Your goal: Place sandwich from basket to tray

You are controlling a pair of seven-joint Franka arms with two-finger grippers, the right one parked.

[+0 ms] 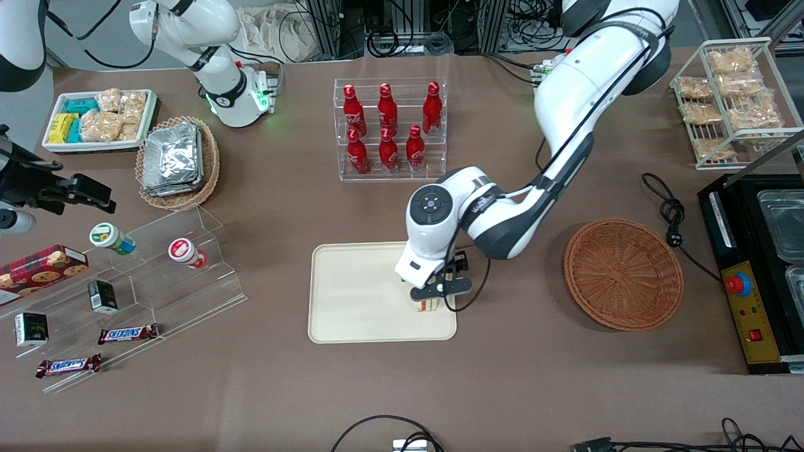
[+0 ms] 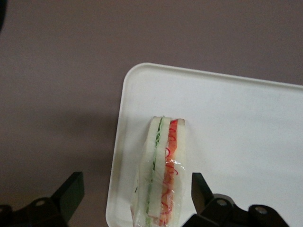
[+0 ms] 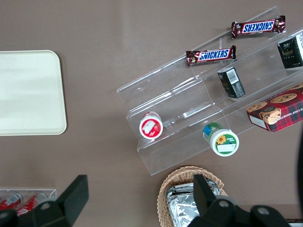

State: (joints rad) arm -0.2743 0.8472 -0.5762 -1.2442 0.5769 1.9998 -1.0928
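A: Where does the sandwich (image 2: 163, 172) sit?

B: It stands on its edge on the tray (image 1: 352, 295), close to the middle of the tray's edge that faces the basket (image 1: 623, 274). The wrist camera shows its white bread with a green layer and a red-orange layer, wrapped in clear film.

A: And the claw (image 1: 433, 300)?

B: It hangs straight over the sandwich, well above the tray. Its fingers (image 2: 70, 194) stand spread wide, one on each side of the sandwich. One finger shows clear space between it and the wrap; the other is clear of the wrap too. It grips nothing.

A: Is the basket near?

B: No, the reddish-brown basket rests on the bench (image 1: 515, 383) well apart from the tray, toward the working arm's end. Nothing shows inside it.

A: What else is on the bench?

B: A clear rack of red bottles (image 1: 388, 129) stands farther from the front camera than the tray. Toward the parked arm's end a lighter wicker basket holds foil packets (image 1: 173, 157), and a clear stepped stand (image 1: 157, 276) carries two small cups, small dark boxes and Snickers bars (image 1: 127, 334). A wire rack of bagged snacks (image 1: 732, 94) stands at the working arm's end.
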